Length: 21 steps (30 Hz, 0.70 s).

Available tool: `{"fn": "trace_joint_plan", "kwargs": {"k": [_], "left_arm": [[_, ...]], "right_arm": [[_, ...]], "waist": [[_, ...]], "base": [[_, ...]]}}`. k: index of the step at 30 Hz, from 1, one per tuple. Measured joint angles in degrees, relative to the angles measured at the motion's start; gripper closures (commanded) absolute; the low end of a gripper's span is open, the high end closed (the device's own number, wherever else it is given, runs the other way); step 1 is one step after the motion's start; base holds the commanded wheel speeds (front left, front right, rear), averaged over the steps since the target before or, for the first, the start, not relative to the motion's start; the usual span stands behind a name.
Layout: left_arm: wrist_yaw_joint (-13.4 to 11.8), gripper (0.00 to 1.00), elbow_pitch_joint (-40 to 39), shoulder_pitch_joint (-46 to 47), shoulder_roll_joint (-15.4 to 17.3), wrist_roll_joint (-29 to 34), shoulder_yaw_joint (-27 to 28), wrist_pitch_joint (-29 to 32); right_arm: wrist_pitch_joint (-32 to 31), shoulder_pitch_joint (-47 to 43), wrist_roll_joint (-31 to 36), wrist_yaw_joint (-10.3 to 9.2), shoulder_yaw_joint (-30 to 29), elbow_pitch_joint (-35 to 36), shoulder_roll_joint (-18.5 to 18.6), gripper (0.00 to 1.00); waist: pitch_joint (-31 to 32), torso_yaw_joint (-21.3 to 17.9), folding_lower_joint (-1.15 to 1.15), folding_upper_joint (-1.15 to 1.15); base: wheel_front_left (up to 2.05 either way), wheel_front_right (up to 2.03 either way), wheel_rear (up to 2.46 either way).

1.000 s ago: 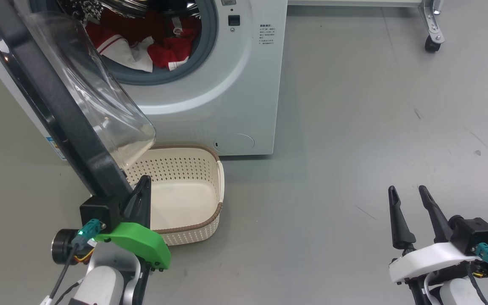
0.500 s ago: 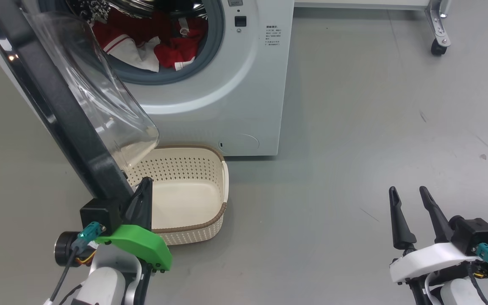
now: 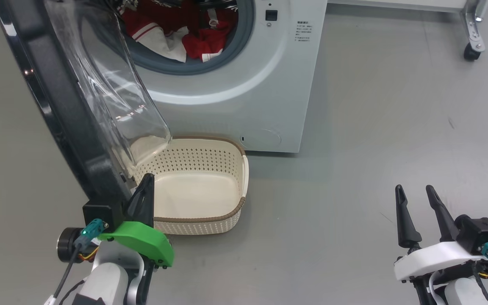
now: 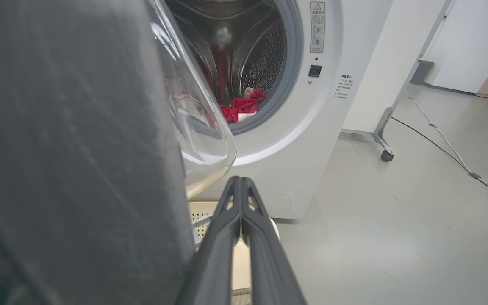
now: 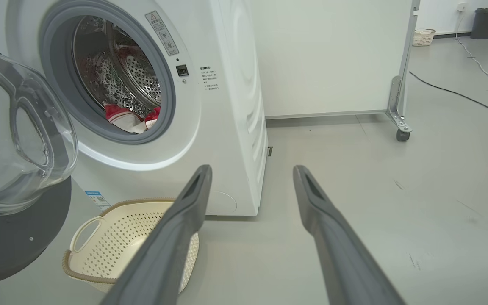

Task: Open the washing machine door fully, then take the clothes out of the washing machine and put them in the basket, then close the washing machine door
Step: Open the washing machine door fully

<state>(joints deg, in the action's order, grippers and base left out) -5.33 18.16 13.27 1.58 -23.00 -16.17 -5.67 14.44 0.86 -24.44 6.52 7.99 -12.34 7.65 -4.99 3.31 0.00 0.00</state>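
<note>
The washing machine (image 3: 244, 97) stands at the top with its drum mouth uncovered. Red and white clothes (image 3: 172, 29) lie inside the drum. The washing machine door (image 3: 57, 114) swings out to the left, with its clear glass bowl (image 3: 117, 89) hanging over the cream basket (image 3: 197, 186) on the floor. My left gripper (image 3: 144, 190) is shut and empty, close against the inner side of the door's lower rim (image 4: 79, 148). Its fingertips (image 4: 240, 184) are pressed together. Low on the right, my right gripper (image 3: 415, 203) stands open and empty over bare floor. The clothes (image 5: 129, 118) and basket (image 5: 129, 237) lie ahead to its left.
A white wheeled panel stands behind the machine on the right, with a caster (image 3: 470, 51) on the grey floor. A cable (image 5: 460, 95) runs across the floor far right. Farther off are a small basket (image 5: 423, 37) and a dark bin (image 5: 485, 21).
The whole head picture has shifted, so the machine and basket now show further right: the camera moved. My left gripper stays shut by the door's lower rim. The right gripper stays open.
</note>
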Motion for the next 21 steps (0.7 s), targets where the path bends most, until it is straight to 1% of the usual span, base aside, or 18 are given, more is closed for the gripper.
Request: {"fn": "trace_joint_plan", "kwargs": {"k": [5,12,21], "left_arm": [[-0.02,1.0,0.71,0.02,0.0,-0.54,0.09,-0.54],[-0.19,1.0,1.52,0.04,0.01,-0.71,0.41,-1.32],[-0.52,1.0,1.72,0.04,0.01,-1.82,2.53,-2.52]], "right_arm": [[0.0,-0.02,0.36,0.44,0.09,0.0,0.0,0.0],[0.0,-0.18,0.41,0.45,0.12,-0.02,0.03,0.0],[0.0,-0.23,0.46,0.45,0.57,-0.02,0.13,0.0]], "waist": [[0.14,2.08,0.0,0.0],[0.47,4.97,0.0,0.0],[0.44,8.08,0.0,0.0]], "base": [[0.0,0.0,0.0],[0.0,0.0,0.0],[0.0,0.0,0.0]]}}
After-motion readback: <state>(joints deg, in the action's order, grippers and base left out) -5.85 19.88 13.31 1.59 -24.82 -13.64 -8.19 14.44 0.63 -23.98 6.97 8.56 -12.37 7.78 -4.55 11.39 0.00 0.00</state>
